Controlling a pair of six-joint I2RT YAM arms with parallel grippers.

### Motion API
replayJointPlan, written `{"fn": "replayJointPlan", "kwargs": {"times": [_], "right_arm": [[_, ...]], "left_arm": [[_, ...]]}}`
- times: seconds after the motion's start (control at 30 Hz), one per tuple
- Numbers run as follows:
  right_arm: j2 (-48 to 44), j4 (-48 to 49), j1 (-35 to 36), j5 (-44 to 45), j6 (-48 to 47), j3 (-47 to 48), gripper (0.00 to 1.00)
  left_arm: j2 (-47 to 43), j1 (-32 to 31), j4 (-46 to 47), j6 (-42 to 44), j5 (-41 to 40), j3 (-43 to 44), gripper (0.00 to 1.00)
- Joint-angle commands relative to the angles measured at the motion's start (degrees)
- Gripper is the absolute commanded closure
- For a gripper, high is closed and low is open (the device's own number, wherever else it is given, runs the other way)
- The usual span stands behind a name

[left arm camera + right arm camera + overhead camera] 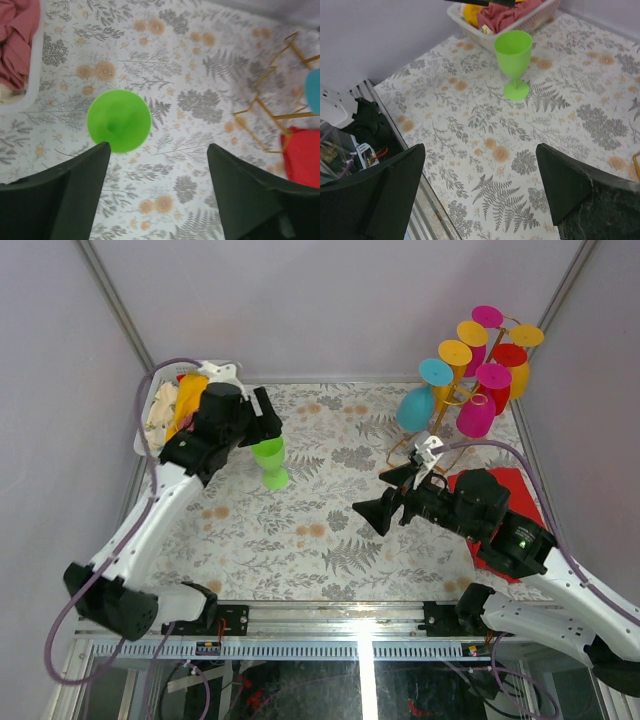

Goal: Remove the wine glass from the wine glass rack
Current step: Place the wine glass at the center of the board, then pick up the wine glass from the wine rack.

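Observation:
A green wine glass stands upright on the floral table top, left of centre. My left gripper hovers just above and behind it, open; in the left wrist view the glass sits beyond the left fingertip, outside the open jaws. The right wrist view shows the same glass standing free. The gold wire wine glass rack is at the back right, with several coloured glasses hanging upside down. My right gripper is open and empty over the table's middle, its fingers wide apart.
A white slatted basket with cloths sits at the back left, close behind the left gripper. A red cloth lies under the right arm, next to the rack's base. Walls close in the back and sides.

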Motion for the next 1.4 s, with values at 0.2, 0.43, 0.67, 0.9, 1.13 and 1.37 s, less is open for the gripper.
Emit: {"fn": "replayJointPlan", "kwargs": {"times": [0.2, 0.43, 0.67, 0.9, 1.13, 1.37], "right_arm": [[0.3, 14.1, -0.2, -9.4, -4.2, 11.3, 0.01], [15.6, -3.5, -0.2, 12.0, -14.6, 30.7, 0.01], [28.7, -13.0, -1.0, 34.8, -22.1, 45.2, 0.01], [29.4, -18.6, -15.6, 25.2, -15.4, 47.2, 0.01], [24.2, -22.2, -40.5, 8.4, -8.7, 45.4, 0.01], [25.8, -26.6, -65.9, -10.2, -2.0, 44.7, 0.0]], "left_arm": [[-17.5, 0.4, -0.3, -4.0, -2.4, -6.7, 0.0], [-24.6, 0.4, -2.7, -5.8, -0.5, -9.6, 0.0], [-29.4, 0.4, -1.4, -4.5, 0.5, -11.6, 0.0], [-30.6, 0.4, -2.9, -4.4, -0.4, -11.7, 0.0], [-31.8, 0.4, -3.7, -5.0, -0.4, -12.6, 0.0], [-32.2, 0.4, -4.6, -4.7, 0.2, -12.3, 0.0]]}}
